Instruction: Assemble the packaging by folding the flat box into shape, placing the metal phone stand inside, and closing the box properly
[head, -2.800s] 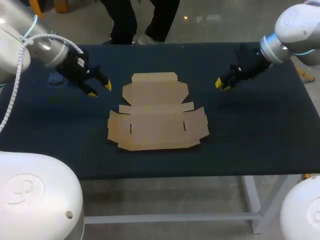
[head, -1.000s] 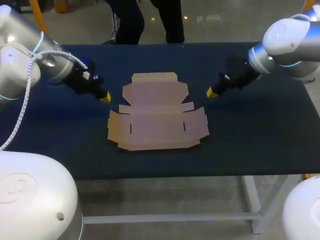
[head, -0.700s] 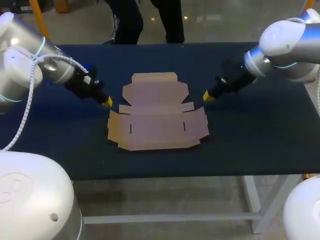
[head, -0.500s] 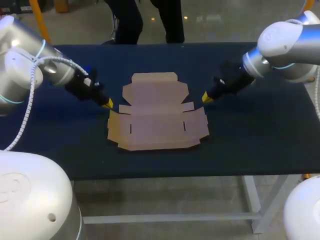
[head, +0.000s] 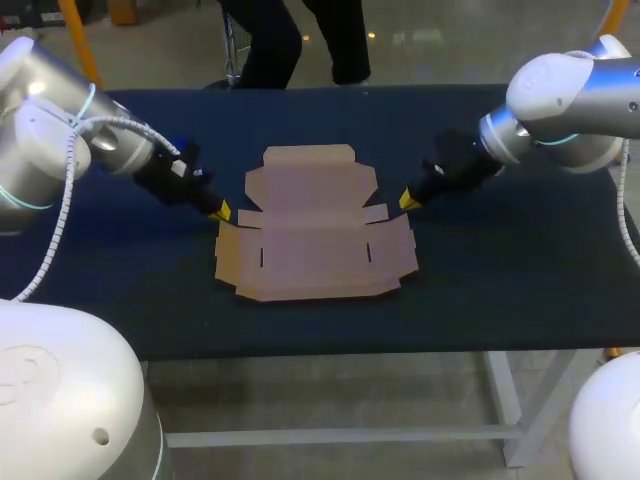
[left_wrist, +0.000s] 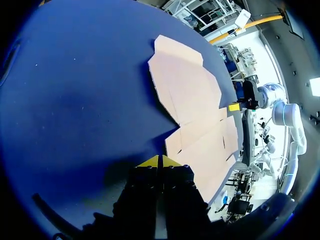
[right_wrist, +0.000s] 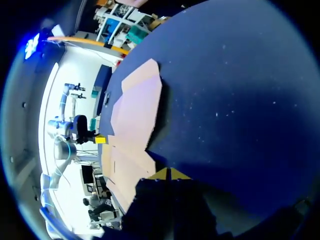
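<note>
The flat box (head: 315, 225) lies unfolded in the middle of our dark blue table (head: 500, 270), its narrower panel towards the far edge and its wider, flapped part towards us. Our left gripper (head: 221, 211) sits low at the box's left side, just beside the notch where the far panel meets the wider part. In the left wrist view its yellow tips are pressed together with only a thin seam between them, holding nothing, and the cardboard's edge lies just ahead of them. Our right gripper (head: 407, 200) sits likewise at the box's right side, near the small side flap. Its tips are also pressed together and empty in the right wrist view. Whether either pair of tips actually touches the cardboard or the cloth, we cannot tell from these angles.
</note>
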